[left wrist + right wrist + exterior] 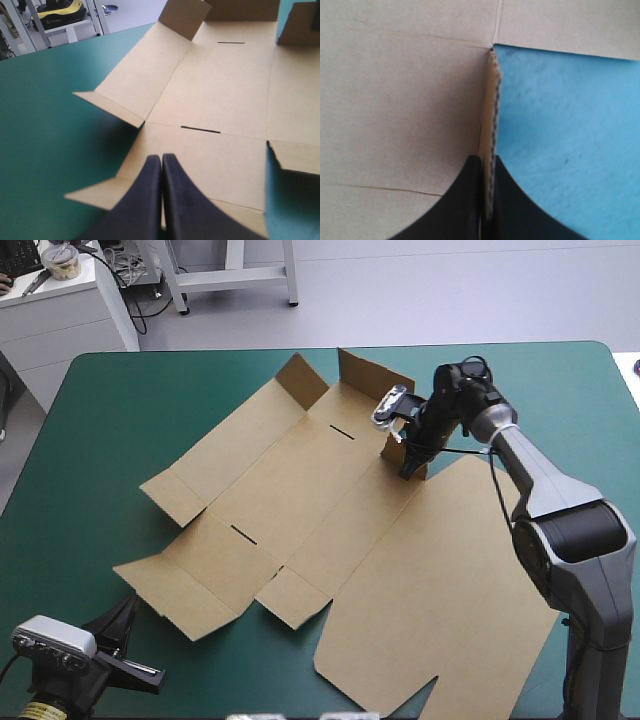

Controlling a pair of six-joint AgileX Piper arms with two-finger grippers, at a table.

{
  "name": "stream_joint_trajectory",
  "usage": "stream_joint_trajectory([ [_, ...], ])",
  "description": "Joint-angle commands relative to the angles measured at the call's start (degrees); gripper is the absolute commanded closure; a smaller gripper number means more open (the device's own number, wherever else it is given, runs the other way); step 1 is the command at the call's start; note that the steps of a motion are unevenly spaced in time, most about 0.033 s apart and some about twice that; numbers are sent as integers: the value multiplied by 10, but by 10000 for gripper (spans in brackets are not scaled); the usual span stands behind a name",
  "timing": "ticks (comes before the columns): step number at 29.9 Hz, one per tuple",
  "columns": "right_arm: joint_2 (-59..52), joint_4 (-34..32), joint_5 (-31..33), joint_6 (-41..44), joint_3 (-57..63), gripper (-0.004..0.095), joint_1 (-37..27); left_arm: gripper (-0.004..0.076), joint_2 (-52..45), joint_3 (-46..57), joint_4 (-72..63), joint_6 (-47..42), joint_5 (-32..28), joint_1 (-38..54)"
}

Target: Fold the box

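the right claw [410,468] is pinched almost closed on a small corner flap [492,115] of the brown box [330,510]. it holds that flap upright, its thin cut edge showing between the black fingers, most likely so that the flap can be turned inward along its crease while the wall next to it is raised. the box lies across the middle of the teal-green surface [120,420], mostly flat. only the far end wall and the flaps beside it are tilted up, and the big lid panel lies spread toward the near right corner. the left claw [161,159] is closed on nothing, its fingers meeting in one point. it waits raised at the near left corner, aimed along the box over the near flap, probably ready to press or lift that end. in the high view the right claw hides most of the gripped flap, so how far it leans is hard to judge. the lid's near edge runs out of the picture. whether the left claw touches the board or hangs just above it cannot be told.
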Motion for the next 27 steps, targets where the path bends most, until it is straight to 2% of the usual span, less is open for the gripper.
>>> stream_joint_trajectory([
  [1,-7,-48,-22,-35,-69,928,47,734,8,-14,-10,-4,-41,1],
  [4,11,-49,-40,-55,-95,928,81,734,8,-14,-10,-4,-41,1],
  [7,23,-49,-48,-111,-103,928,115,734,8,-14,-10,-4,-41,1],
  [10,32,-49,-73,-122,-102,928,143,734,8,-14,-10,-4,-41,1],
  [16,39,-32,-148,-135,-102,928,162,734,8,-14,-10,-4,-41,1],
  [20,39,-34,-152,-134,-102,905,163,734,8,-14,-10,-4,-41,1],
  [21,39,-34,-152,-132,-102,881,163,734,8,-14,-10,-4,-41,1],
  [24,39,-25,-148,-108,-102,703,165,734,8,-14,-10,-4,-41,1],
  [27,37,-18,-145,-51,-103,438,167,734,8,-14,-10,-4,-41,1],
])
